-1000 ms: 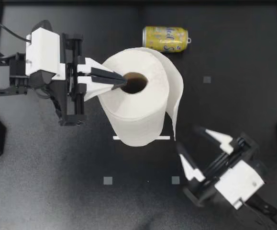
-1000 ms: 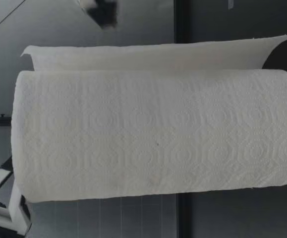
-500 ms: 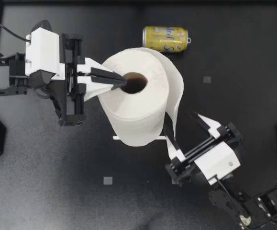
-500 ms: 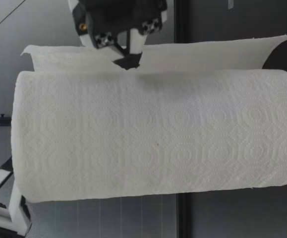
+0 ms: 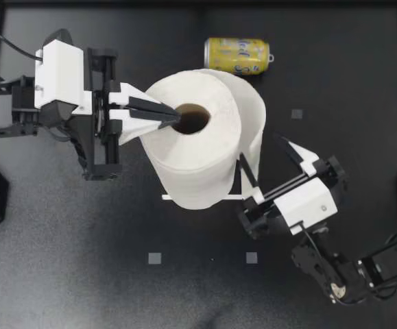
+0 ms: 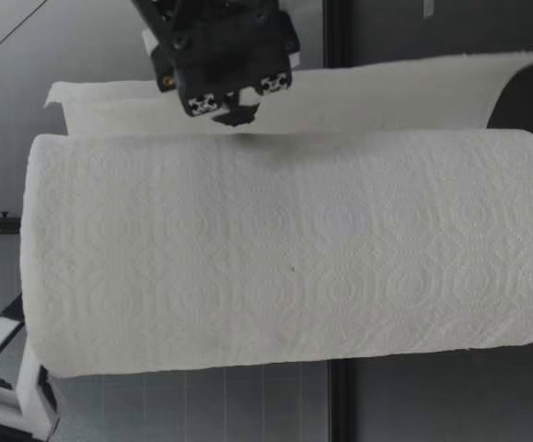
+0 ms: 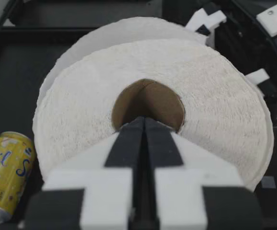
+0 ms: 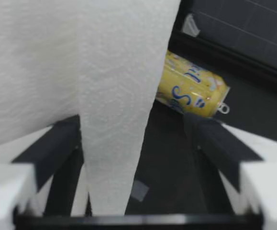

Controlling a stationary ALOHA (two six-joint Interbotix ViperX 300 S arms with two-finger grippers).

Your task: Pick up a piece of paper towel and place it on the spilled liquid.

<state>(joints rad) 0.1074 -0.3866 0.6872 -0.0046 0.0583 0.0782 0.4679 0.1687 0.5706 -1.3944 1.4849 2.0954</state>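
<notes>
The left hand (image 5: 174, 118), fingers pinched together, has its tips at the core of the paper towel roll (image 5: 191, 161). The right hand (image 5: 258, 148) gapes wide, the loose sheet (image 5: 254, 110) hanging between its fingers.

Can (image 5: 237, 55) behind the roll (image 5: 195, 154) — left tool (image 5: 176, 118) at its core (image 5: 195, 119), right tool (image 5: 260, 149) astride its flap (image 5: 255, 113).
</notes>
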